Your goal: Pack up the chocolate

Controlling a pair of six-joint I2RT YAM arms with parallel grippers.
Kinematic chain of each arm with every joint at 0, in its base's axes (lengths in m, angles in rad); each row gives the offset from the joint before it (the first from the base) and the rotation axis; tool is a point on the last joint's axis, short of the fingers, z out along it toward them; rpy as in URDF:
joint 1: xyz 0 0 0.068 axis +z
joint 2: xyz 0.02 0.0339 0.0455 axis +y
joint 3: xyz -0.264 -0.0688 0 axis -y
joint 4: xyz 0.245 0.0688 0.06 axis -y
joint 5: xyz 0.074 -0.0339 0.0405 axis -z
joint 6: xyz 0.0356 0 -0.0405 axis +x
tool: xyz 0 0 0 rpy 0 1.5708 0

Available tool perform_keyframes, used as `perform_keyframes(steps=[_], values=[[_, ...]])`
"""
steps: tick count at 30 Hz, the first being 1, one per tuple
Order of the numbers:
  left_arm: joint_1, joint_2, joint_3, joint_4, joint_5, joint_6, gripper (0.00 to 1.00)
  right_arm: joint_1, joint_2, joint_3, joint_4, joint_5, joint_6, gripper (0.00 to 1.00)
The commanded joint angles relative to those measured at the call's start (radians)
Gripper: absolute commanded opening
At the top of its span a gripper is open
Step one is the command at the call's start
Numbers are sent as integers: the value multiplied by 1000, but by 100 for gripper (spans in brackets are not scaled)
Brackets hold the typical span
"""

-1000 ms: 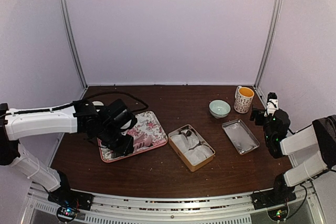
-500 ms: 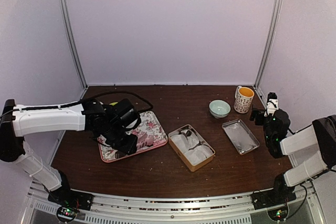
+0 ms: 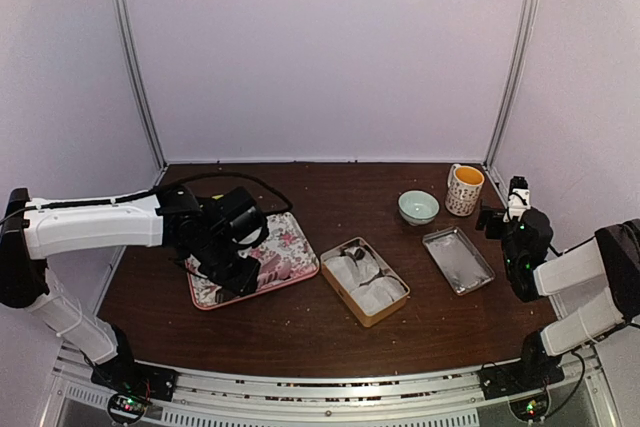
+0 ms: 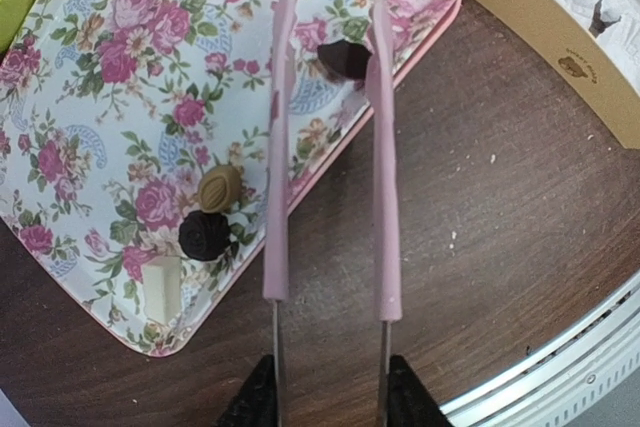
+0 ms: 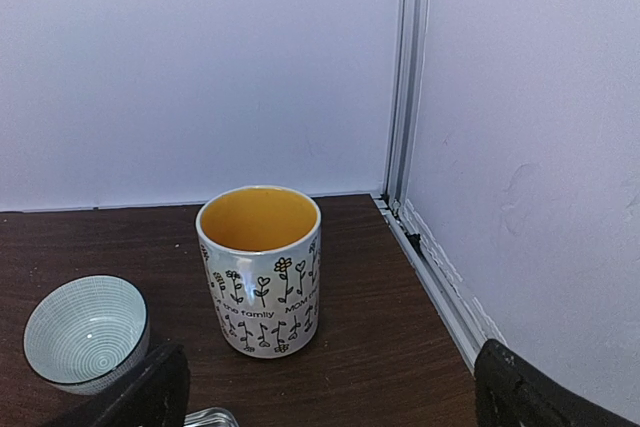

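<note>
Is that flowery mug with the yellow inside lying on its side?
No, the mug stands upright on the table, its open mouth facing up, beside the small bowl.

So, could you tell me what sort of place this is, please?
Most likely a robot lab test booth, not a home: plain white panel walls, aluminium posts, and the left arm and right arm bolted to a rail at the table edge.
</note>
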Motion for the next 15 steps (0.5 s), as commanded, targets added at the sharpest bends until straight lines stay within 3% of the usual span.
perform_keyframes(steps=[1, 11, 15], values=[[-2, 4, 38, -62, -26, 46, 34, -8, -3, 14, 2, -5, 3, 100], [35, 1, 45, -108, -15, 81, 34, -9, -3, 14, 2, -5, 2, 100], [51, 8, 59, -169, -86, 47, 34, -9, -3, 14, 3, -5, 2, 100]])
